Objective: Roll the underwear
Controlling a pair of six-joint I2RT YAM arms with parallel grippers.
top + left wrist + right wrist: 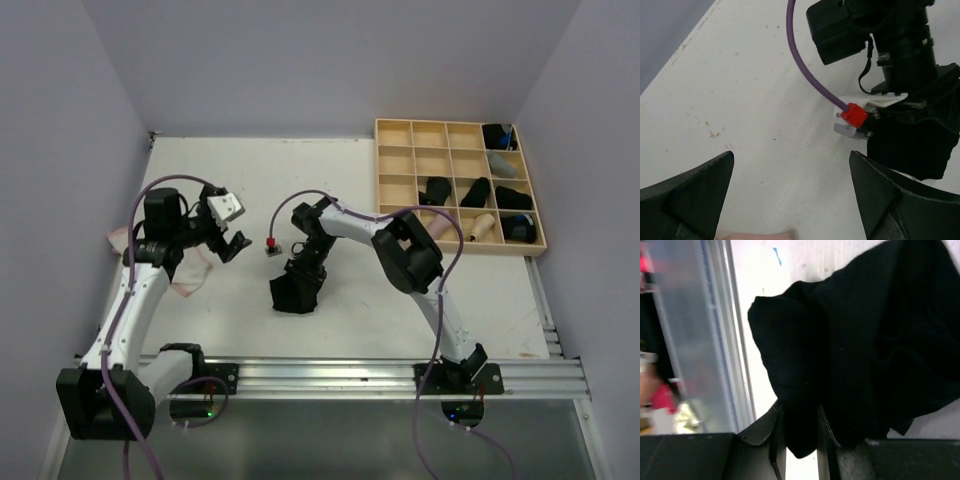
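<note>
A black underwear (296, 292) hangs crumpled at the table's middle, its lower part touching the surface. My right gripper (304, 266) is shut on its top. In the right wrist view the black cloth (855, 340) fills the frame, and a fold of it is pinched in the right gripper (801, 432). My left gripper (231, 240) stands wide open to the left of it, holding nothing. Mostly bare table shows in the left gripper (790, 197). A whitish underwear with pink edging (188, 277) lies under the left arm, its pink edge (757, 235) just below the fingers.
A pale wooden grid tray (379, 170) stands at the back right. Several black rolls (436, 189) and a few pale ones (484, 226) sit in its cells. Walls close in the table on the left, back and right. A metal rail (350, 375) runs along the near edge.
</note>
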